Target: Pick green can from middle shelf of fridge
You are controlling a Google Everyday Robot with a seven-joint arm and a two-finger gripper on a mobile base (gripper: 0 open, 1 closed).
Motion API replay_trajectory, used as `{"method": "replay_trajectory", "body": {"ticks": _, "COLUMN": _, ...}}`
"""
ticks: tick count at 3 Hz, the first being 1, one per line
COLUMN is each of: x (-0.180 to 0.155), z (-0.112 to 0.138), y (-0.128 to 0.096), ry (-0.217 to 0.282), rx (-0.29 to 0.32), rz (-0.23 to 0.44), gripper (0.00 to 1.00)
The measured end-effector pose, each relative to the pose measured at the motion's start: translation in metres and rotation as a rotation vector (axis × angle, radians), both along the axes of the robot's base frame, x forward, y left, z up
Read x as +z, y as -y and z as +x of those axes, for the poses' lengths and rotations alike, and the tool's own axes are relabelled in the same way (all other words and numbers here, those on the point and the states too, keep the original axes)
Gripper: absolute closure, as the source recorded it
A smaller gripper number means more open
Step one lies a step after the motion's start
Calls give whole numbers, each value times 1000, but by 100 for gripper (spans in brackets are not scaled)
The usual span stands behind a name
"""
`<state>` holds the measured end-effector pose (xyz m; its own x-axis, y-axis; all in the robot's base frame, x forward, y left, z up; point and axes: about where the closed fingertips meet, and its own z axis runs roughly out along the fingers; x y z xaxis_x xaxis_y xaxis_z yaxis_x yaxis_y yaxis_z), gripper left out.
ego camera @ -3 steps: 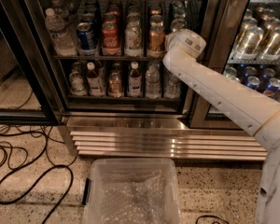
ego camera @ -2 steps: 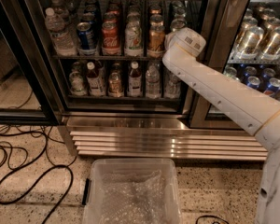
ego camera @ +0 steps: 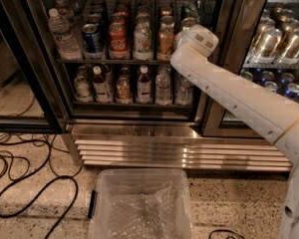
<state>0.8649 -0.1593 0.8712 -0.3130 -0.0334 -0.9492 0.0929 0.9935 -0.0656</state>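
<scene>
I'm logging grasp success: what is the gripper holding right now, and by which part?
Cannot be told: the gripper is hidden behind the arm's white wrist housing, at the right end of the middle shelf.

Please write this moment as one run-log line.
arm: at fridge | end effector: hidden behind white wrist, right end of middle shelf | green can: upright on shelf, ungrasped

claw (ego camera: 186, 27) at middle shelf (ego camera: 114, 61) right end, green can (ego camera: 142, 40) further left in fridge (ego camera: 230, 59)
</scene>
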Motion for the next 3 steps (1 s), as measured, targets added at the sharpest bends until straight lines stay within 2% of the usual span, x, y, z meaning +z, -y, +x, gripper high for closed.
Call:
{"method": "replay_trajectory", "body": {"ticks": 1, "x": 1, "z": 3, "y": 2, "ry": -3, "rx": -4, "rz": -3, "gripper": 100}}
{"method": "replay_trajectory", "body": {"ticks": 2, "x": 13, "z": -9, "y": 14, "ry": -15, "rx": -63, "rz": 3, "gripper": 100}}
{"method": "replay_trajectory", "body": {"ticks": 3, "x": 22, "z": -35, "y": 32, "ry": -31, "rx": -144, "rz": 18, "gripper": 100}}
